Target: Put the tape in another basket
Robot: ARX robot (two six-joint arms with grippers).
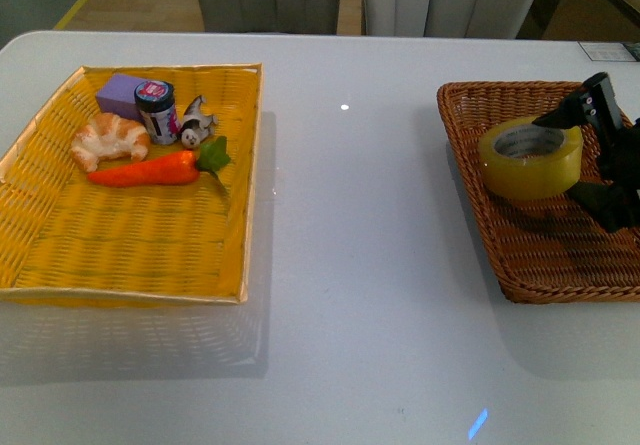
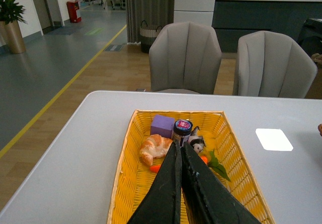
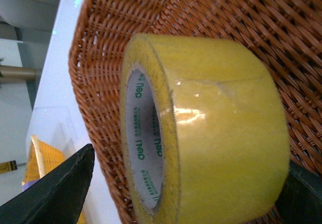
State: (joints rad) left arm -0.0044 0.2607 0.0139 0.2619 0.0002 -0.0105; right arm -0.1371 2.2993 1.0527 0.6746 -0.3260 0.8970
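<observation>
Right hand [image 1: 560,158] spread open, straddling tape [image 1: 528,160] in basket [image 1: 540,260]; left hand [image 2: 178,151] closed.

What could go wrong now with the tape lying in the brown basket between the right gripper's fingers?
The right gripper straddles the tape, so a finger could snag the roll when pulling away and drag it. The tape lies close to the brown basket's low side, so a nudge might tip it onto the table.

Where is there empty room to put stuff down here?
The near half of the yellow basket is bare, this side of the carrot. The white table between both baskets is open too. Crowded: the yellow basket's far end, and the brown basket around the tape.
</observation>
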